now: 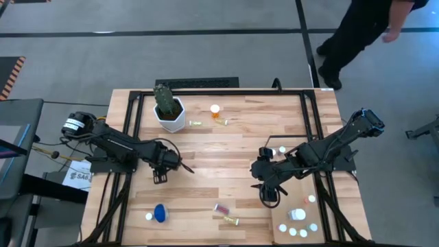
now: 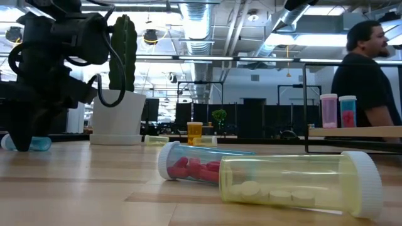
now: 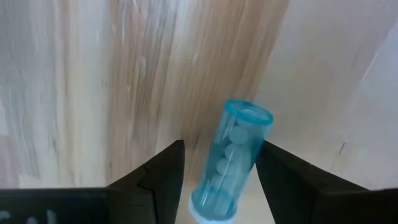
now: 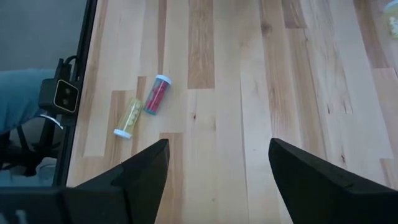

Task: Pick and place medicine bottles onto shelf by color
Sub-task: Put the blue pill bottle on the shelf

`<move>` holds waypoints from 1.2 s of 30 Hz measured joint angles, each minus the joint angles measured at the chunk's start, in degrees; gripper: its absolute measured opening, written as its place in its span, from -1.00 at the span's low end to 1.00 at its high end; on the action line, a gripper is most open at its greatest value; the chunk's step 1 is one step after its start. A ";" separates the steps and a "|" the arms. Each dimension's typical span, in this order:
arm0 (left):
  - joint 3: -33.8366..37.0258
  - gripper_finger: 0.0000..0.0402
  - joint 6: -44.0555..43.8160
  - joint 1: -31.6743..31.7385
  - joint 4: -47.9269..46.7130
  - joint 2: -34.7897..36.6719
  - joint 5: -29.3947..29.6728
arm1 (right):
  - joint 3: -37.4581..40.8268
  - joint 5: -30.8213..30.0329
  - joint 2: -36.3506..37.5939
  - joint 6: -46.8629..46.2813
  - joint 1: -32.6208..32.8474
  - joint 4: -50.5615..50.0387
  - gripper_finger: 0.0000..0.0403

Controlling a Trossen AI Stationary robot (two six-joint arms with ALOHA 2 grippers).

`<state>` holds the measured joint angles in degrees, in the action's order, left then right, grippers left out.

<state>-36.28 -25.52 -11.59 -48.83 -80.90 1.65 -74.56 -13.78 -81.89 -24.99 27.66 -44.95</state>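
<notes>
In the high view the left gripper (image 1: 167, 168) sits at centre-left of the frame, low over the striped planked wooden tabletop (image 1: 226, 147). Its wrist view shows a clear light-blue vial of pale tablets (image 3: 231, 163) lying between the two dark fingers (image 3: 163, 180); the fingers flank it closely, though whether they actually press on it is hard to judge from this angle.

The right gripper (image 1: 269, 194) hangs at centre-right of the high view, its jaws standing apart with nothing between them; its wrist camera looks down on planks with the red-pill and yellow-green vials lying off to one side.

Near the bottom centre of the high view lie a clear vial with red pills and a white cap (image 1: 221, 208) and, just beside it, a yellow-green vial with a white cap (image 1: 230, 220), both on their sides. A blue bottle (image 1: 160, 213) lies at lower left, and an orange bottle with a white cap (image 1: 215, 111) stands at upper centre beside the white pot with a cactus (image 1: 169, 110).

The pale plywood shelf (image 1: 291, 209) lies at lower right, with several white-capped bottles (image 1: 298, 215) upright on it.

A person in dark clothing (image 1: 357, 34) is at the upper right, beyond the table.
</notes>
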 joint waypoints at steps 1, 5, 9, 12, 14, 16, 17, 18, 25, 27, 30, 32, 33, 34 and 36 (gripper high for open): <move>0.30 -0.09 -0.02 0.10 0.20 0.09 -0.32 | 0.00 -0.02 0.00 0.00 0.00 0.00 0.47; 1.09 -0.09 -0.23 0.15 0.58 0.15 -0.38 | 0.00 0.00 0.00 0.00 0.00 0.00 0.47; 1.17 -0.15 -0.17 0.13 1.53 0.10 -0.60 | 0.00 0.00 0.00 0.00 0.00 0.00 0.47; 1.19 -0.28 -0.54 0.13 1.88 0.07 -0.87 | 0.00 0.00 0.00 0.00 0.00 0.00 0.47; 1.21 -0.38 -1.59 0.09 2.08 0.06 -1.34 | 0.00 0.00 0.00 0.00 0.00 0.00 0.47; 1.21 -0.47 -2.71 0.10 2.42 0.06 -1.97 | 0.00 0.00 0.00 0.02 0.00 0.00 0.47; 1.21 -0.51 -3.38 0.10 2.62 0.06 -2.28 | 0.00 0.00 0.00 0.02 0.00 0.00 0.47; 1.21 -0.54 -4.24 0.13 2.79 0.06 -2.48 | 0.00 0.00 0.00 0.02 0.00 0.00 0.47; -1.02 -0.57 -22.39 1.76 5.01 -0.29 -2.75 | 0.00 0.00 0.00 0.02 0.00 0.02 0.47; -1.42 -0.54 -29.53 2.55 6.06 -0.18 -2.50 | 0.00 0.02 0.00 0.02 0.00 0.00 0.47; -1.11 -0.52 -37.81 3.20 7.63 -0.28 -2.56 | 0.00 0.02 0.00 0.02 0.09 0.00 0.47; -1.28 -0.52 -42.34 3.64 11.08 -0.21 -2.75 | 0.00 0.05 0.00 0.02 0.29 -0.07 0.47; -1.28 -0.51 -44.23 3.92 12.10 -0.20 -2.75 | 0.00 0.05 0.00 0.04 0.48 -0.31 0.47; -1.24 -0.51 -45.78 4.15 13.44 -0.20 -2.74 | 0.00 0.07 0.00 0.04 0.60 -0.62 0.47; -1.26 -0.51 -47.91 4.69 16.44 -0.20 -2.71 | 0.00 0.13 0.00 0.04 1.10 -1.36 0.47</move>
<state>-37.54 -73.43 -6.90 -32.39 -81.10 -1.06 -74.56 -13.65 -81.89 -24.95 28.76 -46.31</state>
